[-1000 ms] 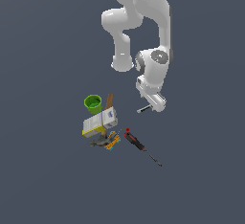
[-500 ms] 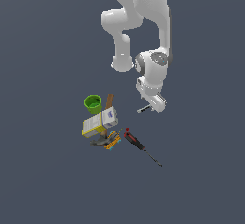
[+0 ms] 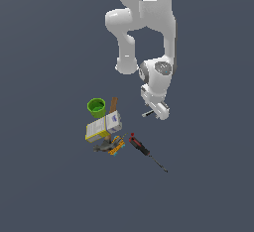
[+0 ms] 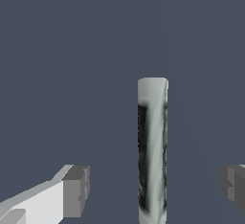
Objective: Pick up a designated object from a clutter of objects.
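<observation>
The designated object is a short white-grey marker with a black stripe (image 3: 147, 113). It lies apart from the clutter of objects (image 3: 106, 127), toward the exterior view's right. My gripper (image 3: 153, 112) hangs right over it. In the wrist view the marker (image 4: 153, 146) stands between the two grey fingertips (image 4: 76, 189), with a gap on each side. My gripper (image 4: 155, 189) is open and touches nothing.
On the exterior view's left, a green cup (image 3: 96, 107), a brown stick (image 3: 114, 103), a white-yellow box with a blue patch (image 3: 104, 126) and an orange-grey tangle (image 3: 111, 146) crowd together. A red-black screwdriver (image 3: 140, 146) lies below the gripper.
The arm's wrist and gripper have sunk slightly toward the marker. The marker and the clutter have not moved.
</observation>
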`<act>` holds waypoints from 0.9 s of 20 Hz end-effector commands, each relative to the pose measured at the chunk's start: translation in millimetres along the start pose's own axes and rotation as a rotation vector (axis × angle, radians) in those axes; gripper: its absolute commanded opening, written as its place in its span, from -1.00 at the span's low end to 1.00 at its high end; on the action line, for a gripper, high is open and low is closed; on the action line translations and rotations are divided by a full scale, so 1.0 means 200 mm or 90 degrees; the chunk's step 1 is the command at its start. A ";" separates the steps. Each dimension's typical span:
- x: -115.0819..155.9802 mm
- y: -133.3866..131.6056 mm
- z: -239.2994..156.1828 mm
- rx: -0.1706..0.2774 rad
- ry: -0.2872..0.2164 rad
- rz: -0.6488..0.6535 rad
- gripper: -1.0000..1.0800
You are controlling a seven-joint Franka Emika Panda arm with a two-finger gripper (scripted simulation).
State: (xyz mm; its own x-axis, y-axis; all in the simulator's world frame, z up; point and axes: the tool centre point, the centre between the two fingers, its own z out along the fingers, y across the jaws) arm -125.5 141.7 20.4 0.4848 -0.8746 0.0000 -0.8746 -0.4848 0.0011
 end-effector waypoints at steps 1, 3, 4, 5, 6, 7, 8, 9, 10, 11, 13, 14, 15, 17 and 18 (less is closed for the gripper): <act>0.00 0.00 0.03 0.001 0.000 0.000 0.92; 0.00 0.00 0.04 0.001 0.000 0.000 0.92; 0.00 0.00 0.04 0.001 0.000 0.000 0.92; 0.00 0.00 0.04 0.001 0.000 0.000 -1.00; 0.00 0.00 0.04 0.001 0.000 0.000 -1.00; 0.00 0.00 0.04 0.001 0.000 0.000 -1.00; 0.00 0.00 0.04 0.001 0.000 0.000 -1.00; 0.00 0.00 0.04 0.001 0.000 0.000 -1.00; 0.00 0.00 0.04 0.001 0.000 0.000 -1.00; 0.00 0.00 0.04 0.001 0.000 0.000 -1.00; 0.00 0.00 0.04 0.001 0.000 0.000 -1.00; 0.00 0.00 0.04 0.001 0.000 0.000 -1.00; 0.00 0.00 0.04 0.001 0.000 0.000 -1.00; 0.00 0.00 0.03 0.001 0.000 0.000 -1.00; 0.00 0.00 0.03 0.001 0.000 0.000 -1.00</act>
State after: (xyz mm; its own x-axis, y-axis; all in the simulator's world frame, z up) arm -125.3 141.9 13.6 0.4846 -0.8747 0.0003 -0.8747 -0.4846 0.0003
